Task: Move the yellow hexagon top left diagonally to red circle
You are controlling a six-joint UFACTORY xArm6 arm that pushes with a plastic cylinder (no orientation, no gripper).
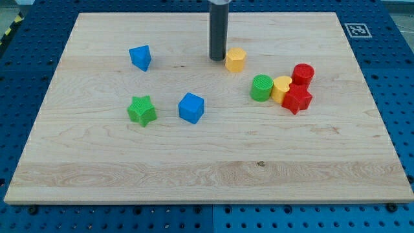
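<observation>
The yellow hexagon [235, 59] lies on the wooden board [207, 162], near the view's top centre. The red circle [303, 74] stands to its right and slightly lower, at the top right of a tight cluster. My tip [217, 59] rests on the board just left of the yellow hexagon, close to it or touching its left side. The dark rod rises straight up out of the view's top.
The cluster holds a green circle [261, 87], a yellow heart [281, 88] and a red star [297, 99] below the red circle. A blue block [140, 57] lies at upper left, a green star [142, 110] and a blue cube [191, 107] lie mid-left.
</observation>
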